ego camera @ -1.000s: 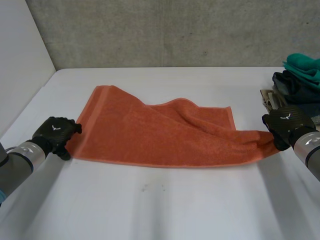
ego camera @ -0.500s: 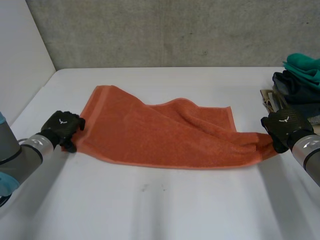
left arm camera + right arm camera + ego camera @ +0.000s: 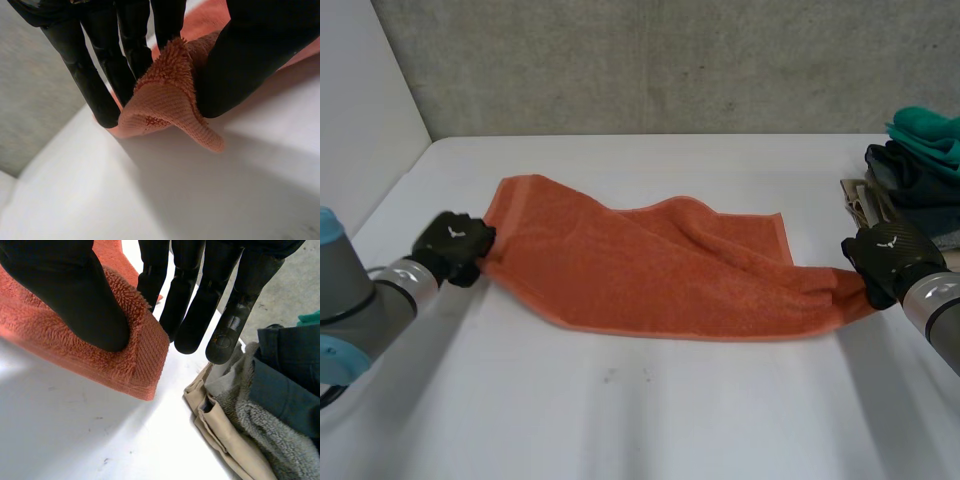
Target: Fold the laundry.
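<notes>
Pinching orange towel (image 3: 660, 270) at opposite corners, left hand (image 3: 453, 243), right hand (image 3: 882, 258)

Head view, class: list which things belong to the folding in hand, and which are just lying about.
In the job: orange towel, spread on the table; left hand, pinching its left corner; right hand, pinching its right corner.
Lying about: pile of clothes at the table's right edge, with teal, dark and beige pieces.
</notes>
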